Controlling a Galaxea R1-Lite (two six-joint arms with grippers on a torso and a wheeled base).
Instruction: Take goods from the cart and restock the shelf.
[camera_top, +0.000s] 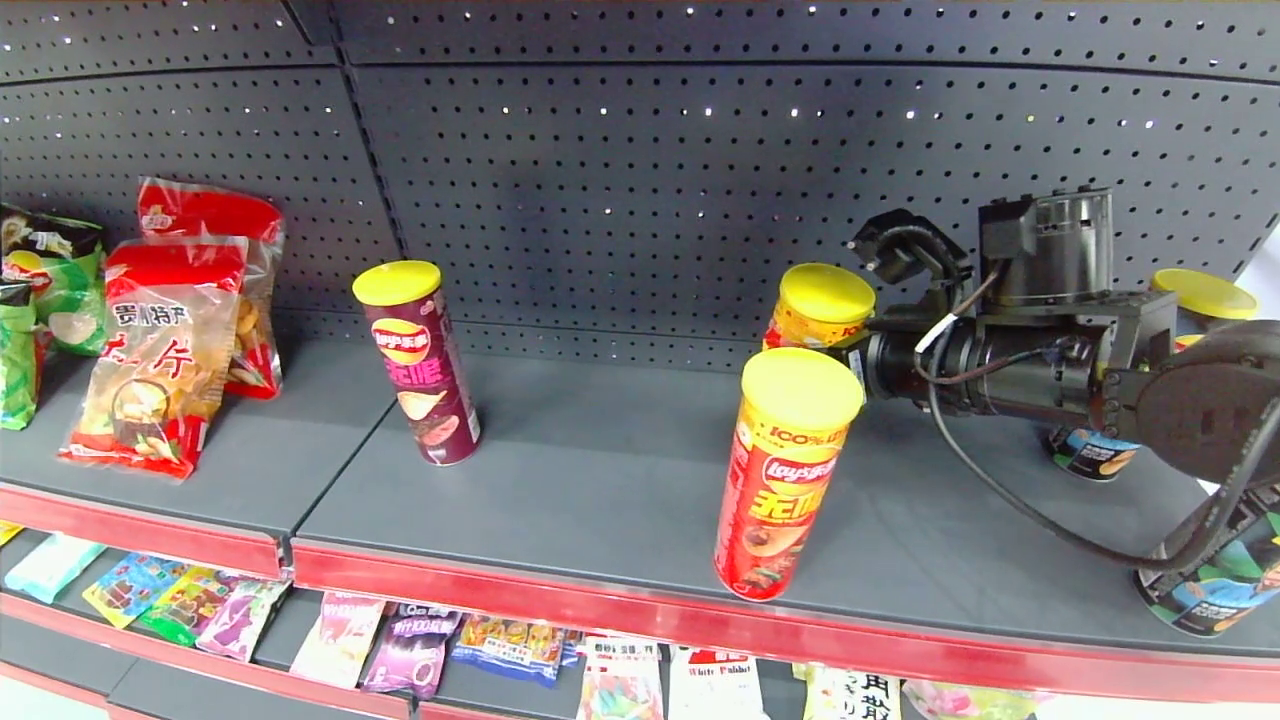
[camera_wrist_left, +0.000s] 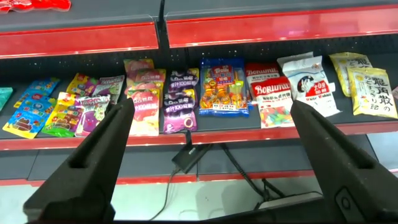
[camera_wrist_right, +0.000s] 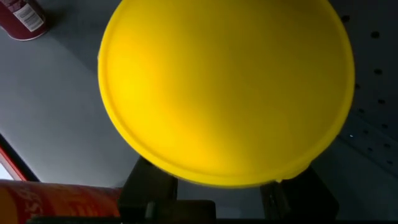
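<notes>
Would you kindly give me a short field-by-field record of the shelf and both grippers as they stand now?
shelf: grey top shelf, red front edge
standing cans: purple can; red can near the front edge
right gripper: at the orange can behind the red can
left gripper: open, empty, facing sweets packets on the lower shelf
far left: snack bags

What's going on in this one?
The right gripper holds a yellow-lidded red chip can at the back of the upper shelf, just behind a second red can standing near the front edge. A purple can stands further left. The left gripper hangs open, facing snack bags on a lower shelf.
</notes>
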